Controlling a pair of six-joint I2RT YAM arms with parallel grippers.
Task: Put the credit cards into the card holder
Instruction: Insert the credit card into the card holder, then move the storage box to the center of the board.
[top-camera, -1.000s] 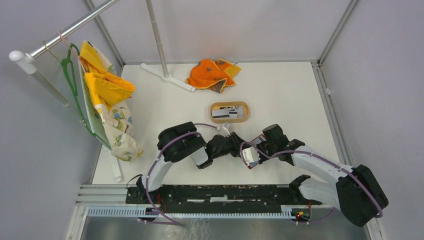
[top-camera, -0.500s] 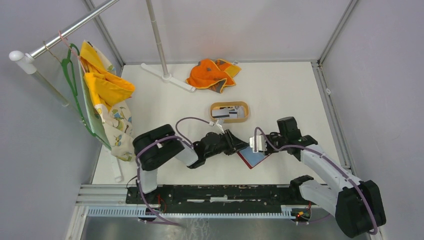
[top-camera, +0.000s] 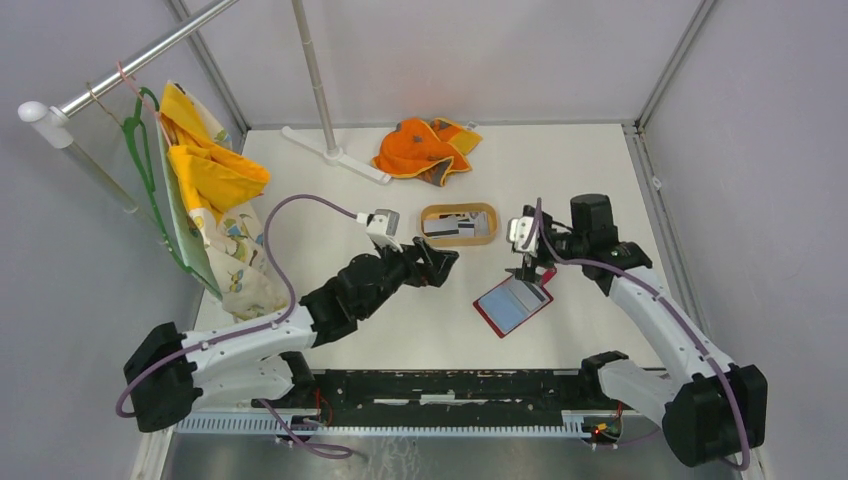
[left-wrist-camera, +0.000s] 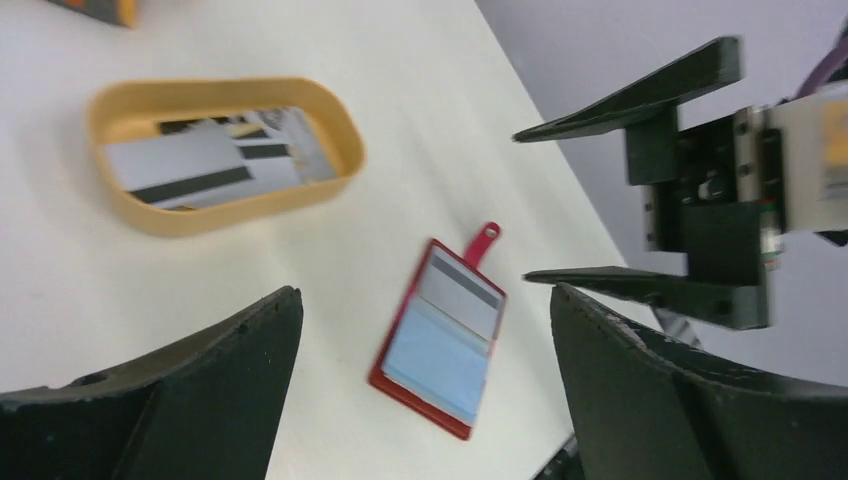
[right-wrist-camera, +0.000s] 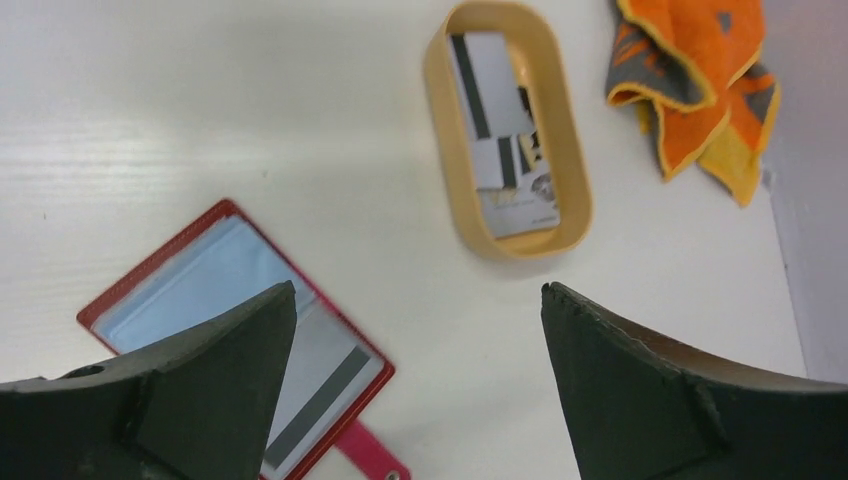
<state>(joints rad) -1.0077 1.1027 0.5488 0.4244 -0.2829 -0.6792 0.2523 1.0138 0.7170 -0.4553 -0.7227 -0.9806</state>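
The red card holder (top-camera: 510, 307) lies open and flat on the table, its pale blue inside up. A grey card with a dark stripe (left-wrist-camera: 462, 289) sits in its half near the snap tab. More credit cards (top-camera: 450, 225) lie in the tan oval tray (top-camera: 489, 224). My left gripper (top-camera: 445, 262) hovers open and empty left of the holder, below the tray. Just above the holder's tab end, my right gripper (top-camera: 530, 268) also stands open with nothing in it. The right wrist view shows the holder (right-wrist-camera: 200, 280) under its left finger and the tray's cards (right-wrist-camera: 505, 130) ahead.
An orange cloth (top-camera: 425, 148) lies at the back behind the tray. A rack's white foot (top-camera: 335, 155) and pole stand at the back left, and clothes on a green hanger (top-camera: 210, 200) hang along the left wall. Frame rails border the table.
Both grippers have opened and drawn back and up from the card holder, the left arm swinging left. The holder now lies open on the table with a card in it.
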